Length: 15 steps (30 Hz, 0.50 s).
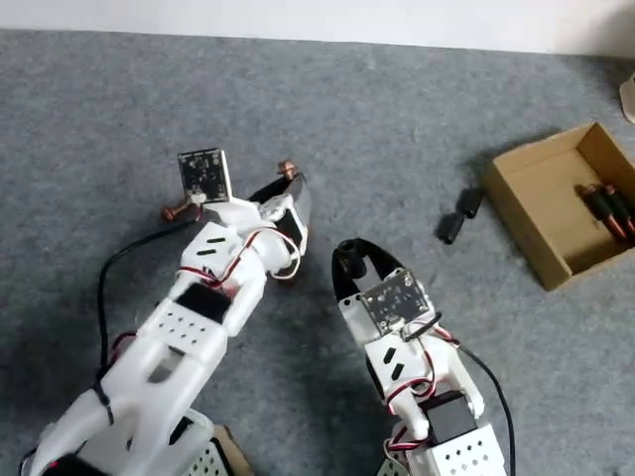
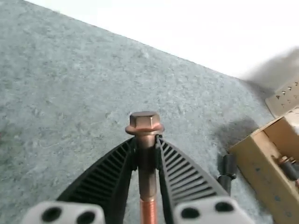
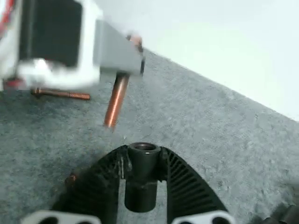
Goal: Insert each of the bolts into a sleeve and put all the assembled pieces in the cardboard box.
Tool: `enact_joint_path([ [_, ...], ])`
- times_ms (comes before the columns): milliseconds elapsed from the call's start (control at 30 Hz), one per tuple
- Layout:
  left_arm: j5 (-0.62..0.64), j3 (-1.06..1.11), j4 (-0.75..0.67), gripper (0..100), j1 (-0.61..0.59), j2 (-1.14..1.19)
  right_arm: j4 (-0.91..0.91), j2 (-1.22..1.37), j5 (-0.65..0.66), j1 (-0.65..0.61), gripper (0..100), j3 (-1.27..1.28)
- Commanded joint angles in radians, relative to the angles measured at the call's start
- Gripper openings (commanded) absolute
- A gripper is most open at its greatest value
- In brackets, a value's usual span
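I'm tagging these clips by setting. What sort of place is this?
Likely a robot test bench: grey carpet-like tabletop, left gripper holding a bolt, right gripper holding a sleeve, cardboard box nearby.

An open tan cardboard box (image 1: 516, 213) holds two assembled copper-and-black pieces (image 1: 607, 206). Two short black plastic sleeves (image 1: 470, 201) lie just beside it. Farther from the box, the right gripper (image 3: 142, 156) grips another black sleeve (image 3: 141, 186). Beyond that, the left gripper (image 2: 146, 140) clamps a copper hex-head bolt (image 2: 145, 122). A second copper bolt (image 1: 177, 210) lies flat, farthest from the box.
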Motion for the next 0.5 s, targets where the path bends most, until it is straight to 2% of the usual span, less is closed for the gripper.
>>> enact_joint_path([
  [0, 0.002, -0.027, 0.003, 1, 0.036, -0.163, 0.021, -0.007, 0.011, -0.008, 0.5, 0.159],
  [300, 0.002, 0.117, 0.098, 1, 0.076, -0.562, 0.021, -0.013, 0.011, -0.015, 0.5, 0.159],
  [467, 0.008, 0.182, 0.095, 1, 0.077, -0.615, 0.018, -0.013, 0.011, -0.051, 0.5, 0.159],
])
